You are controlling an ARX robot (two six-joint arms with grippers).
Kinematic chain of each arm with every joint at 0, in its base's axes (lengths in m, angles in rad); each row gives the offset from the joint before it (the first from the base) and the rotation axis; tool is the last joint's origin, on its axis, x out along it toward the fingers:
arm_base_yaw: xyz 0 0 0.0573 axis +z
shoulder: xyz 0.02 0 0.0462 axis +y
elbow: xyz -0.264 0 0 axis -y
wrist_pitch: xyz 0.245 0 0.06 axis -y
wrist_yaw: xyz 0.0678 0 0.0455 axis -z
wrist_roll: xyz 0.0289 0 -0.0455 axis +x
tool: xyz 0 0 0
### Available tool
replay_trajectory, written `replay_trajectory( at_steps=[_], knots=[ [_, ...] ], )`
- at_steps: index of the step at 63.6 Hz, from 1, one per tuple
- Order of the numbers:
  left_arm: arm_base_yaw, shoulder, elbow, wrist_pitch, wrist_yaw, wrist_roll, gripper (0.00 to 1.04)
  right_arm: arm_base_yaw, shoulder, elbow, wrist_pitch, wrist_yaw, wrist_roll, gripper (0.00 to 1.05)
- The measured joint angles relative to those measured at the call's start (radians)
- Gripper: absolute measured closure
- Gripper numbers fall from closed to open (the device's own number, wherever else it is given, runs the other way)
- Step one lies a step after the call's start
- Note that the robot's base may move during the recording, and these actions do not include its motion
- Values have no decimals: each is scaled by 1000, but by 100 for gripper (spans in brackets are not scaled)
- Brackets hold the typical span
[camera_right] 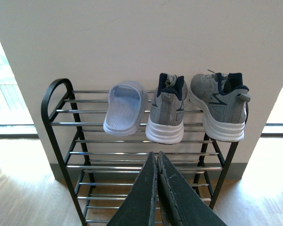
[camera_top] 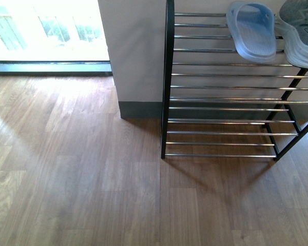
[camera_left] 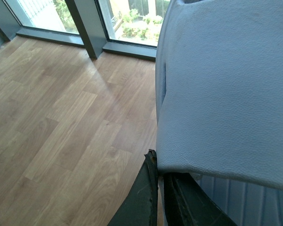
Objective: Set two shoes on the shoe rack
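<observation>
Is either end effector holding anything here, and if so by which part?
The left end effector grips a pale blue slide sandal at its edge. The right end effector is shut and empty.

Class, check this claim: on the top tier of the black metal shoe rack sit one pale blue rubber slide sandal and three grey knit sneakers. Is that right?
Not quite. The right wrist view shows two grey knit sneakers, not three, beside the one pale blue rubber slide sandal on the top tier of the black metal shoe rack.
</observation>
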Motion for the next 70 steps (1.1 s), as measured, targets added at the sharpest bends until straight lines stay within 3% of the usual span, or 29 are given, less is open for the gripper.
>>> replay_trajectory(
  at_steps=[13,14,22,27,63,70],
  knots=[
    [0,0,0,0,0,0,103,0,-103,0,-101,0,0,103],
    [0,0,0,0,0,0,103,1,-195,0,-193,0,0,103],
    [0,0,0,0,0,0,103,1,-239,0,-238,0,0,103],
    [0,0,0,0,0,0,103,2,-355,0,-381,1,0,103],
    [0,0,0,0,0,0,103,2,-392,0,-394,0,0,103],
    [0,0,0,0,0,0,103,2,-392,0,-394,1,0,87]
  ],
)
